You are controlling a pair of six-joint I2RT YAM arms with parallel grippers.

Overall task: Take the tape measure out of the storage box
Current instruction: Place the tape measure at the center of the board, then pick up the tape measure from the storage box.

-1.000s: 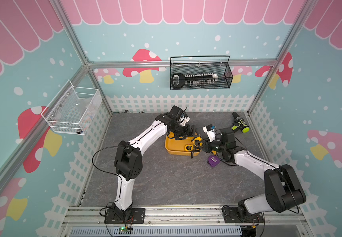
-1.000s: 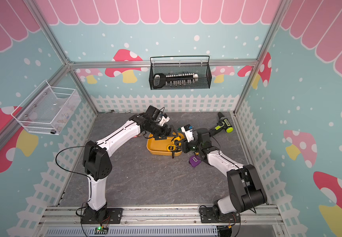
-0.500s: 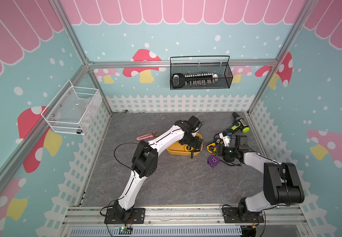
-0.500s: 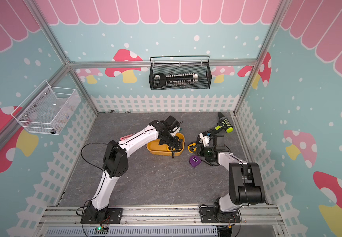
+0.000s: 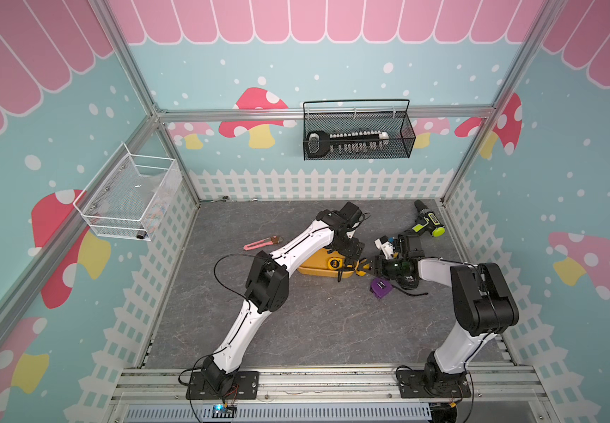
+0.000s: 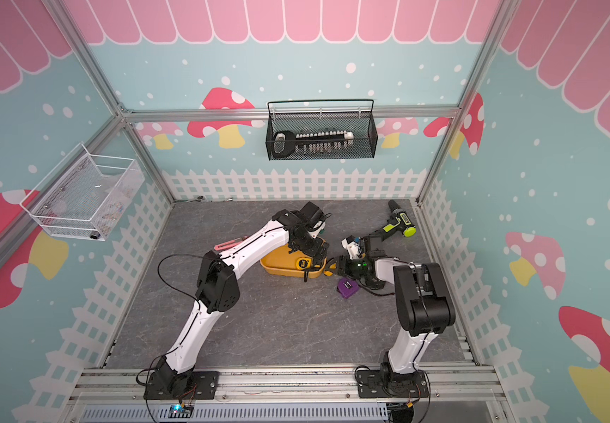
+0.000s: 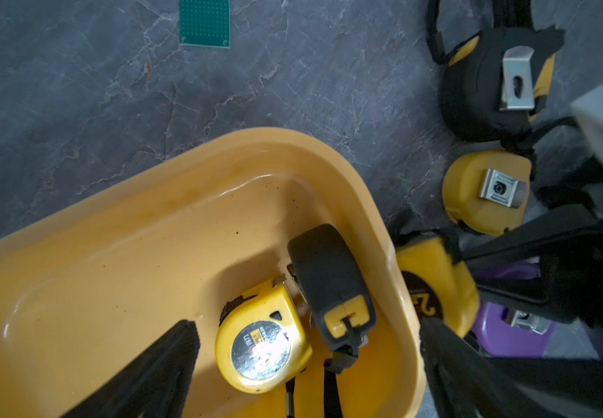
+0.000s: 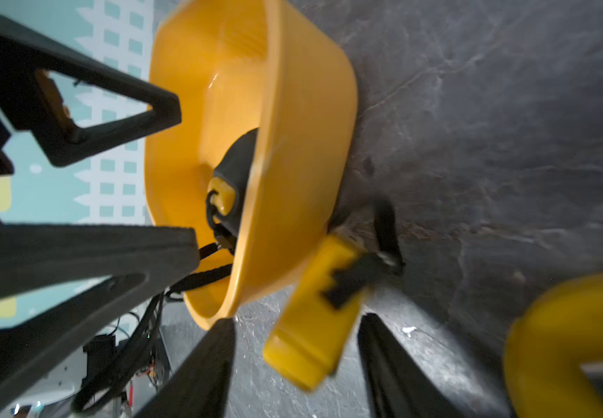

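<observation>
Left fingers point(image 7: 169, 362): wide open, one inside the storage box point(image 7: 130, 217), one outside its rim; I see nothing gripped.
Right fingers point(image 8: 202, 362): spread, not clamping.
Tape measure point(image 8: 311, 325): blurred, loose between right fingers, just outside the storage box wall.
In box: yellow tape measure point(image 7: 262, 343) and black tape measure point(image 7: 329, 278), touching.

yellow 2-like figure on black round label point(image 7: 421, 300) of a tape measure point(image 7: 441, 267), small print on silver label point(image 7: 260, 349) unreadable
</observation>
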